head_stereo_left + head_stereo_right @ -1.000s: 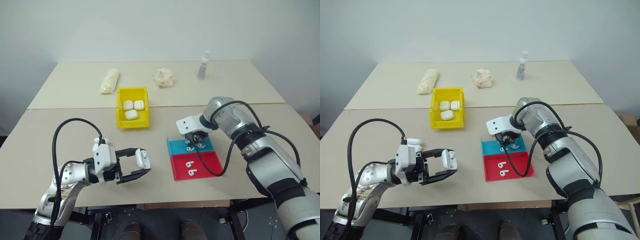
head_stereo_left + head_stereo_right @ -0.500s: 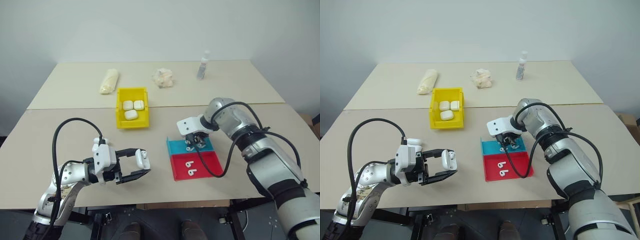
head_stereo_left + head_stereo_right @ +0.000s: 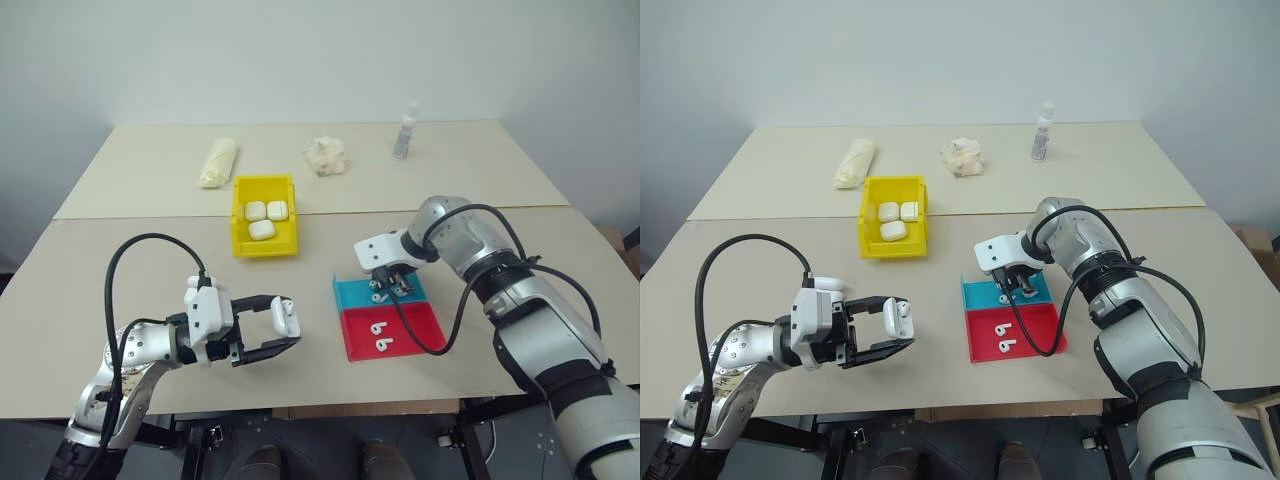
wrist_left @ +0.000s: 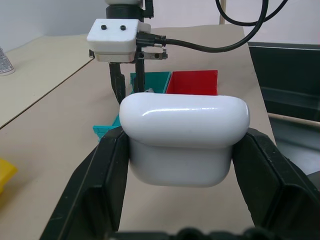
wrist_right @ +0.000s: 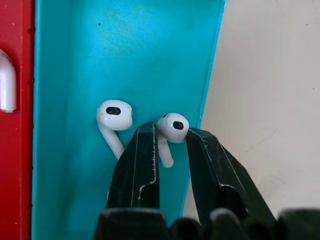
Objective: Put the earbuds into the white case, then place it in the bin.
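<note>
Far left, the left gripper pinches the white case by its two narrow ends and holds it above the counter, well apart from the trays. The case is hard, glossy and rounded, so I judge it slippery; a squeeze across the narrow ends, as here, has to be steady, since its curved edges could let it squirm out.

Further back sits the yellow bin, with three white cases lying in it. With the held one, that makes four cases.

To the right lie two shallow trays touching each other: the red tray, nearer the robot, with two earbuds in it, and the blue tray beyond, with three. That makes five earbuds in the trays.

The right gripper points down into the blue tray, its fingers nearly together around the head of one earbud by the tray's wall. Whether the pads have bitten yet I cannot tell. Its twin lies just beside it. These buds look featherlight, smooth and tiny; the round head is the natural place to nip, gently, because a hard pinch would likely flick it away.

At the back of the counter are a wrapped roll, a crumpled wad and a small bottle.
</note>
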